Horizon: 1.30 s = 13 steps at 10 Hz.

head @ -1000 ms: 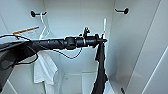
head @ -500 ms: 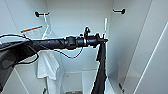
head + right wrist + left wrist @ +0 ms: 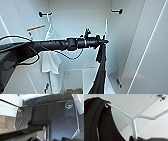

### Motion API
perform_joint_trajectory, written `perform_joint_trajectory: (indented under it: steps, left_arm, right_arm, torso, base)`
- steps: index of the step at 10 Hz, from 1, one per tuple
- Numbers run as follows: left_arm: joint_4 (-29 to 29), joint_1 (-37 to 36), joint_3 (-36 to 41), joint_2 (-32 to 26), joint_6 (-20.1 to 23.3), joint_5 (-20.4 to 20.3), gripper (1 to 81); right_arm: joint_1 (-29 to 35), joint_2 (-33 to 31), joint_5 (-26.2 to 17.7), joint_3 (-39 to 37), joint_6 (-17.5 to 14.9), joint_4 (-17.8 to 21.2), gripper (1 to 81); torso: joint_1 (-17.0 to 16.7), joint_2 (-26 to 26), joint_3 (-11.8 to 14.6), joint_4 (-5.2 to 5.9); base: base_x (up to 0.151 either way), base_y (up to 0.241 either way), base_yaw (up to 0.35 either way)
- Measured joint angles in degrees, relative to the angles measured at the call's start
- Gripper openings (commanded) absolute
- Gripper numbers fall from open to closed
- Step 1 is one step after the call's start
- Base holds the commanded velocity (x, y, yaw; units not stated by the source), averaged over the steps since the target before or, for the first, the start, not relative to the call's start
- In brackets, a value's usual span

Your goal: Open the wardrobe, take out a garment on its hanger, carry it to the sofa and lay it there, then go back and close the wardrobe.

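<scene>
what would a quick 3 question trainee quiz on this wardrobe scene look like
1. True or false: the left gripper is at the white hanger carrying the black garment.
2. Multiple choice: what hangs on the left side of the wardrobe? A) white shirt B) blue coat C) red scarf
3. Fill in: the black garment hangs ___ from the hanger: limp or folded flat?

Key
1. True
2. A, the white shirt
3. limp
</scene>
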Motion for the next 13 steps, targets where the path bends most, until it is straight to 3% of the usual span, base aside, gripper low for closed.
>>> perform_joint_trajectory:
  steps: [9,13]
  left_arm:
    - [0.7,-0.1,-0.1,2.0,0.0,-0.2,1.0]
    - [0.9,0.5,-2.0,8.7,0.1,-0.3,1.0]
  right_arm:
    - [-0.1,0.0,0.0,0.0,0.2,0.0,81.1]
    - [-0.1,0.0,0.0,0.0,0.0,0.0,81.1]
  torso:
    - [-0.1,0.0,0.0,0.0]
    - [-0.1,0.0,0.0,0.0]
  base:
    - [-0.103,0.0,0.0]
    - [-0.103,0.0,0.0]
